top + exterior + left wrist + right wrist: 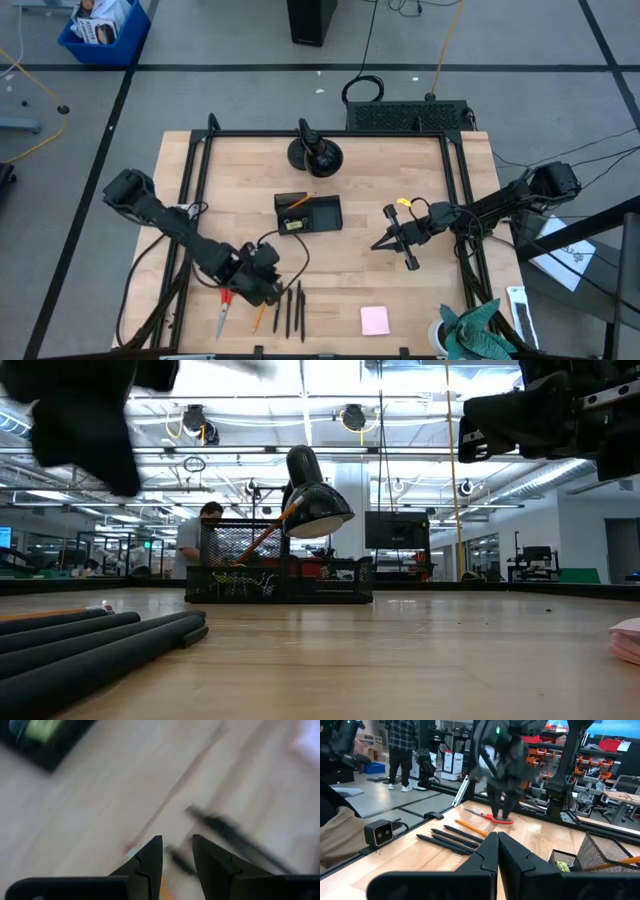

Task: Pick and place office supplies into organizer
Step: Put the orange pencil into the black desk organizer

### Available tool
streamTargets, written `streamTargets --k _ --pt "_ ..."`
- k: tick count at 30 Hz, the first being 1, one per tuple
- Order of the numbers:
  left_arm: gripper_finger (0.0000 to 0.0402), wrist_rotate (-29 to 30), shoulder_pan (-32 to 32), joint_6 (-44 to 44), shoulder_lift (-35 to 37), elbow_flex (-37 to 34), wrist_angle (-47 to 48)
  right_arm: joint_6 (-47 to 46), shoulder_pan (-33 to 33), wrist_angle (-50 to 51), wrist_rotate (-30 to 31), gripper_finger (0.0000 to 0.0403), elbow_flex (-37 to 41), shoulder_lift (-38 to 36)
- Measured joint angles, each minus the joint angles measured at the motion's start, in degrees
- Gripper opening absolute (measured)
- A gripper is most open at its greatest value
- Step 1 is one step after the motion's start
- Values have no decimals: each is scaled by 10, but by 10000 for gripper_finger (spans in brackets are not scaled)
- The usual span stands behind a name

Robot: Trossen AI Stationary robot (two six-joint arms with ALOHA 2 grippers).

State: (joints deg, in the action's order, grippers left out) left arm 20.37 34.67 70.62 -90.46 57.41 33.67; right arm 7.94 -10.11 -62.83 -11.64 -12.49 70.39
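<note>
nowhere legible writing, organizer (309, 213) included

Open left pincer (177, 857) — over blurred pens (235, 837)

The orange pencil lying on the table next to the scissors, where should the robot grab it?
Probably around the middle of the orange pencil, coming straight down from above. It lies flat and thin on the table, with the red-handled scissors and a black pen alongside, so the left gripper fingers should straddle its width.

4 black pens (294, 309) lie parallel beside red-handled scissors (224, 313); organizer (309, 213) mid-table.
</note>
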Motion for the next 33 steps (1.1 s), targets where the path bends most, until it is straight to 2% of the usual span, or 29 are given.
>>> streamTargets --k 6,14,26,33 --pt "111 -96 -18 36 -43 1 36 0 0 -1 0 0 0 0" --pt "111 -113 -38 35 -44 2 35 1 0 1 0 0 0 0" --pt "111 -157 -47 26 -92 1 15 2 0 5 0 0 0 0" --pt "111 -162 -44 28 -134 4 -9 2 0 5 0 0 0 0"
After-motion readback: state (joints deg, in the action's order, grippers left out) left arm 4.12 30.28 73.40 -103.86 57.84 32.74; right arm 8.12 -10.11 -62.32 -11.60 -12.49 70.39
